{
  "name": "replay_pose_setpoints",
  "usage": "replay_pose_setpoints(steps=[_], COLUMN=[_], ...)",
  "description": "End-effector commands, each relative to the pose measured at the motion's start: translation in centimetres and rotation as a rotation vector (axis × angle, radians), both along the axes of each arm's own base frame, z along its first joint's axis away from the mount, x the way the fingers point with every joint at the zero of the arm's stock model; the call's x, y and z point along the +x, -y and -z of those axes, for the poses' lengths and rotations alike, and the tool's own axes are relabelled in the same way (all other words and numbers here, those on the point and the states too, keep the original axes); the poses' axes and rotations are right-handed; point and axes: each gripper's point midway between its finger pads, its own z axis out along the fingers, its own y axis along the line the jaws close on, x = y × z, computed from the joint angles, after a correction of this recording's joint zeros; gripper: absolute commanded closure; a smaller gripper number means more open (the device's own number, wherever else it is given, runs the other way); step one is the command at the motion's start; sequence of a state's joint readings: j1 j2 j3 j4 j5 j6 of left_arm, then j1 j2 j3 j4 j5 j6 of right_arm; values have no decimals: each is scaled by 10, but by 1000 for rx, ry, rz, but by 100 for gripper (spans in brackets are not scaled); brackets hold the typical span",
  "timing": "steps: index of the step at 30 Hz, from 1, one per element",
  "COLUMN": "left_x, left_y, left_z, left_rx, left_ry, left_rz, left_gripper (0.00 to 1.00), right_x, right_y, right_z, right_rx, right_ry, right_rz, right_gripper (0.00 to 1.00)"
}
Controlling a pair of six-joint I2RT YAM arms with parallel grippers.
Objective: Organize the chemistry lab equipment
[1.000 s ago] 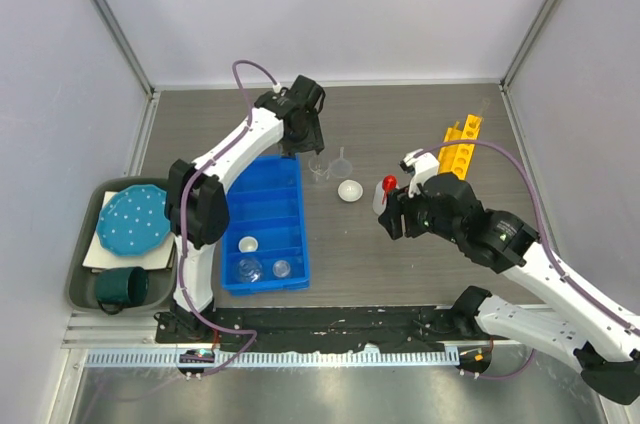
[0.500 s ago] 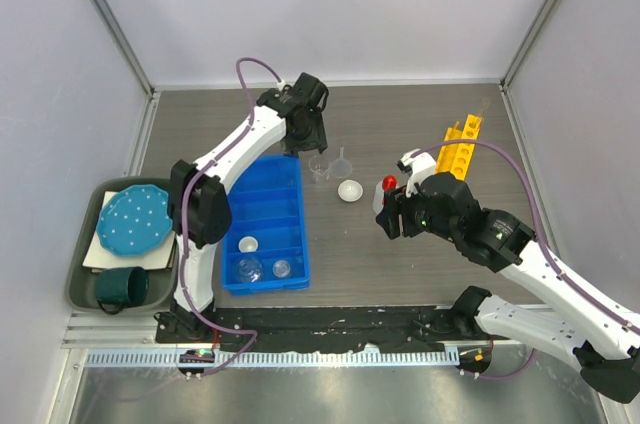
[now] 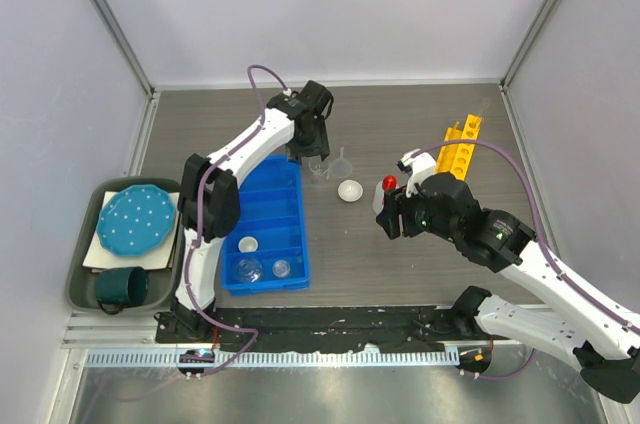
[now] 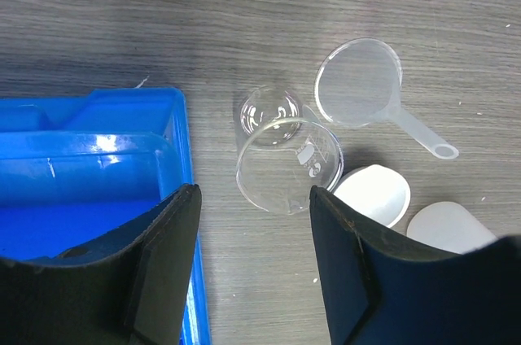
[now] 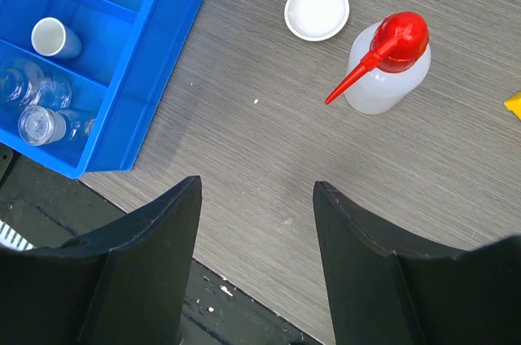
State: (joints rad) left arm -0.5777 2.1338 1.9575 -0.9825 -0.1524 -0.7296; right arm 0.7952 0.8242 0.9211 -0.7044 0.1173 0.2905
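Note:
A clear glass beaker stands upright on the table beside the blue tray, just ahead of my open left gripper, whose fingers touch nothing. A clear funnel lies beyond it, and a white round dish sits to its right. The red-capped squeeze bottle stands upright ahead of my open, empty right gripper, next to the dish. From above, the left gripper hovers over the beaker, and the right gripper is near the bottle. The yellow rack lies at the back right.
The blue tray holds a small white cup and glass vials in its near compartments. A grey bin at the left holds a teal dotted plate and a dark teal mug. Walls enclose the table.
My left arm has come down a little, bringing its gripper closer to the beaker. The right arm has not moved.

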Motion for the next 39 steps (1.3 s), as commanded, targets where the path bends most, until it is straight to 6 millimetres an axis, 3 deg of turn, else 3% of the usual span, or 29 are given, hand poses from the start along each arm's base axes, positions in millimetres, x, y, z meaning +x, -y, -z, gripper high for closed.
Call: replay_pose_setpoints(steps=[1, 11, 17, 24, 28, 31, 35, 39], left_x=[11, 10, 8, 9, 10, 11, 11, 4], left_y=[-3, -27, -25, -22, -22, -20, -20, -26], left_z=[6, 27, 37, 44, 45, 40, 19, -25], left_rx=[11, 42, 30, 25, 27, 20, 11, 8], left_ry=[23, -15, -35, -47, -48, -45, -23, 40], left_rz=[-14, -41, -34, -26, -28, -25, -17, -14], left_gripper=[41, 44, 48, 69, 89, 100, 100, 100], right_x=[1, 2, 2, 2, 1, 1, 1, 0], right_y=[-1, -4, -5, -5, -5, -5, -6, -8], right_z=[-11, -4, -3, -2, -2, -2, -3, -5], right_rx=[28, 23, 27, 27, 30, 33, 38, 53], right_ry=[40, 26, 25, 25, 24, 28, 29, 32], right_rz=[-5, -10, -10, -10, -11, -12, -19, -25], right_gripper=[37, 37, 37, 37, 37, 37, 37, 37])
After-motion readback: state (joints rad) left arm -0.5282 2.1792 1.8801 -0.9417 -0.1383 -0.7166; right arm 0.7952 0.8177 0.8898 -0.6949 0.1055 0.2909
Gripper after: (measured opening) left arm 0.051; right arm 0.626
